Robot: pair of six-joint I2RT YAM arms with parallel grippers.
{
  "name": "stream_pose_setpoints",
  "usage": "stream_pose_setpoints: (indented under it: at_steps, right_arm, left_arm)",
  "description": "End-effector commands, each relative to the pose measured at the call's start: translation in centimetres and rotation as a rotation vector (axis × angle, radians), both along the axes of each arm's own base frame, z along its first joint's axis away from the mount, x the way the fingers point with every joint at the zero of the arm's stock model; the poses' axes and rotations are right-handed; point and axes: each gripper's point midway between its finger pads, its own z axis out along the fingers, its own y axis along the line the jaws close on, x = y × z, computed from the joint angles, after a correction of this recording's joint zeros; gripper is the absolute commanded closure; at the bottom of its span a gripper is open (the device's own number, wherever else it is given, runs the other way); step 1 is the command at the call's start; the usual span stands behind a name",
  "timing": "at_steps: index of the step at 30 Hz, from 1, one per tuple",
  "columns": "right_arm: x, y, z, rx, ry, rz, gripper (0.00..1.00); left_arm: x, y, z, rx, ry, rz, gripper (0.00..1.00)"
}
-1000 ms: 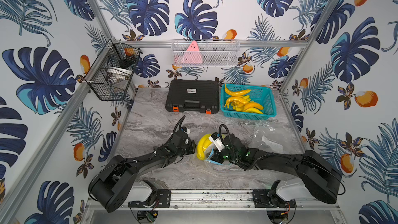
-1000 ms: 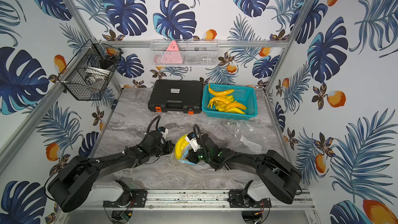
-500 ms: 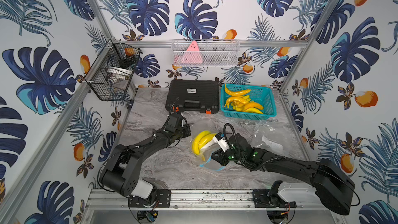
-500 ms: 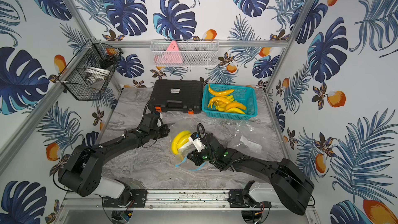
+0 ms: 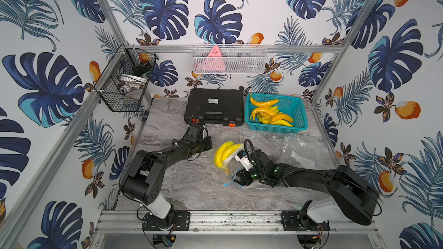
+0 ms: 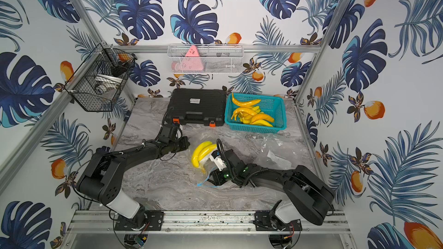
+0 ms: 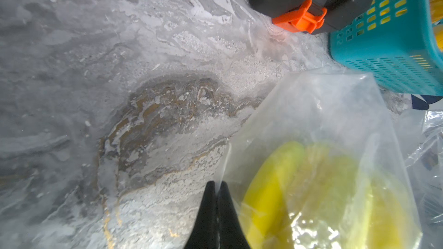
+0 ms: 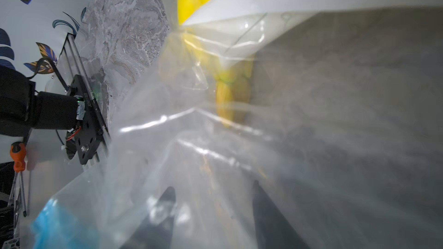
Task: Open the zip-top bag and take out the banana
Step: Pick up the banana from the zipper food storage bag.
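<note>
On the left, the left gripper [image 5: 208,145] sits low over the marble tabletop [image 5: 167,188] with its pincer pressed fully together. In the left wrist view the two black fingers [image 7: 208,211] meet at the tip, hard against the edge of the zip-top bag [image 7: 323,116]; cannot tell whether any film is caught between them. Just right of it, mid-table, the bag lies flat with the banana bunch [image 5: 224,155] inside, tips toward the back and stem toward the front. The right gripper [image 5: 237,177] is at the bag's front end, beside the blue zip strip [image 5: 229,183]. Its pincer is partly wide: in the right wrist view two dark fingers [image 8: 167,211] stand apart with a plain gap, seen through cloudy film draped over them, nothing clamped that I can see. The bunch lies beyond those fingertips, not between them, with the stem [image 8: 225,97] toward the gap. That view is blurred and cuts off most of the fruit, and how far the bag's mouth is parted is unclear. Farther right lies loose clear plastic [image 5: 297,149]. At the back are a black case [image 5: 214,106] and a teal basket [image 5: 299,118] of yellow fruit.
</note>
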Motion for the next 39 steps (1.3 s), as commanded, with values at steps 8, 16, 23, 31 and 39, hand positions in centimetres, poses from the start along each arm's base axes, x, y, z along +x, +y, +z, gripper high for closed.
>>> stream_pose_setpoints:
  at_steps: [8,16,23,31,39]
  right_arm:
    - [2.4,2.2,0.5,0.060,-0.093,-0.061,0.37]
    - [4.3,3.3,-1.3,0.010,-0.089,-0.099,0.40]
    - [4.5,4.2,-1.7,-0.030,-0.091,-0.069,0.46]
    - [3.9,3.3,-3.8,-0.193,-0.029,-0.029,0.70]
    - [3.6,2.8,-0.2,-0.140,-0.055,-0.050,0.85]
  left_arm:
    - [0.1,-0.5,-0.6,-0.043,0.001,0.004,1.00]
    - [-0.2,-0.7,-0.8,-0.055,0.002,-0.003,1.00]
    - [-0.2,-0.9,-1.0,-0.063,0.005,0.000,1.00]
    - [-0.1,-0.4,-0.8,-0.042,0.001,0.013,1.00]
    - [0.0,1.9,-0.9,0.098,-0.002,0.051,1.00]
